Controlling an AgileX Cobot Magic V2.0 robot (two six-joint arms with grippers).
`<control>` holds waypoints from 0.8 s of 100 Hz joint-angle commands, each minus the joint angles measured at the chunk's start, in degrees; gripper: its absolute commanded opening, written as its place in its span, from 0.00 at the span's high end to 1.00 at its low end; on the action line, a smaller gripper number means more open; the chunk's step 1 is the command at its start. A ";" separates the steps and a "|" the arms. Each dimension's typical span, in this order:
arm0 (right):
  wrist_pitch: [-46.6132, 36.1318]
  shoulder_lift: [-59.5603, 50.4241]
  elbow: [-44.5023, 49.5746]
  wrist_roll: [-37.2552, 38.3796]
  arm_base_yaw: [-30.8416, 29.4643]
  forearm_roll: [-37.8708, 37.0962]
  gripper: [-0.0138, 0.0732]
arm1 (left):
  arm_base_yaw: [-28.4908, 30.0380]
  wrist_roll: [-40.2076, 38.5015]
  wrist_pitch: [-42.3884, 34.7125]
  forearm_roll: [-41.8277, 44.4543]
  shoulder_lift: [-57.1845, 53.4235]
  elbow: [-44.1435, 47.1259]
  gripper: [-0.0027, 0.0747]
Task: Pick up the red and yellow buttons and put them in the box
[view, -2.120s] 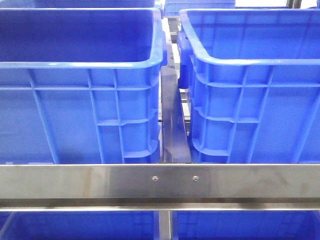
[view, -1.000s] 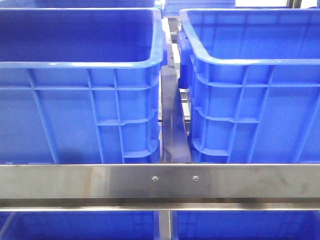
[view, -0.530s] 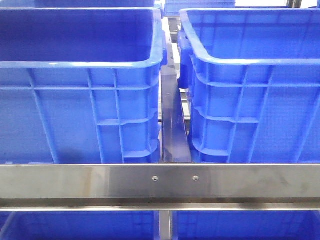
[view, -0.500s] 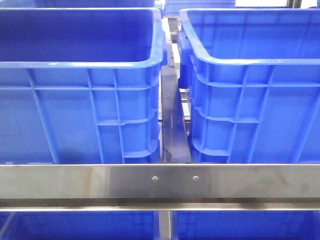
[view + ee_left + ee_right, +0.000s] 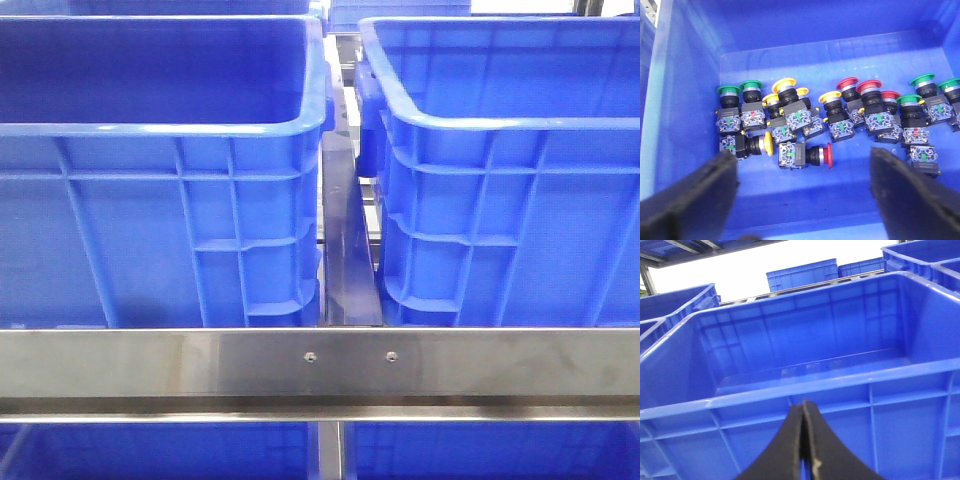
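crates fill the front view: the darker-inside crate (image 5: 160,130) at 9 o'clock and the box (image 5: 500,130) with the brighter interior at 3 o'clock, a narrow gap between them and a steel rail (image 5: 320,365) across the front at 6 o'clock; neither arm shows there. in the left wrist view the left claw (image 5: 802,195) is spread wide, its two dark fingers (image 5: 695,200) well apart, hanging over a crate floor strewn with push buttons. a red button (image 5: 807,155) and a yellow button (image 5: 747,145) lie on their sides between the fingers, just beside each other; green-capped buttons (image 5: 729,95) stand behind. the right claw (image 5: 803,450) is pressed together, holding nothing, in front of the box's empty interior.
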 commanded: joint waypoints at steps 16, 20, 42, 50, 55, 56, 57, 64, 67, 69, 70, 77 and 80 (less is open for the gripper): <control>-5.07 -1.46 -1.12 -0.11 0.00 -0.43 0.92 | -3.09 0.41 -3.77 -4.90 2.89 -2.43 0.25; -5.07 -1.46 -1.12 -0.11 0.00 -0.43 0.92 | -4.72 0.41 -4.04 -5.03 4.23 -2.56 0.25; -5.07 -1.46 -1.12 -0.11 0.00 -0.43 0.92 | -11.01 -2.16 -4.39 -5.03 15.24 -7.22 0.25; -5.07 -1.46 -1.12 -0.11 0.00 -0.43 0.92 | -11.63 -3.03 -4.39 -5.03 19.55 -10.08 0.25; -5.07 -1.46 -1.12 -0.11 0.00 -0.43 0.92 | -11.91 -3.27 -4.27 -5.03 22.20 -11.80 0.25; -5.07 -1.46 -1.12 -0.11 0.00 -0.43 0.92 | -11.91 -3.27 -4.27 -5.03 22.96 -12.05 0.25; -5.07 -1.46 -1.12 -0.11 0.00 -0.43 0.92 | -11.91 -3.27 -4.14 -5.03 23.32 -12.54 0.25; -5.07 -1.46 -1.12 -0.11 0.00 -0.43 0.92 | -12.14 -3.27 -3.42 -5.03 26.85 -14.85 0.25; -5.07 -1.46 -1.12 -0.11 0.00 -0.43 0.92 | -12.14 -3.27 -3.20 -5.03 28.12 -15.64 0.25; -5.07 -1.46 -1.12 -0.11 0.00 -0.43 0.92 | -12.14 -3.27 -3.19 -5.03 29.04 -16.20 0.25; -5.07 -1.46 -1.12 -0.11 0.00 -0.43 0.92 | -12.14 -3.27 -3.07 -5.03 29.63 -16.37 0.25; -5.07 -1.46 -1.12 -0.11 0.00 -0.43 0.92 | -12.14 -3.27 -2.65 -5.03 32.38 -18.06 0.25; -5.07 -1.46 -1.12 -0.11 0.00 -0.43 0.92 | -12.14 -3.27 -2.52 -5.03 33.35 -18.72 0.25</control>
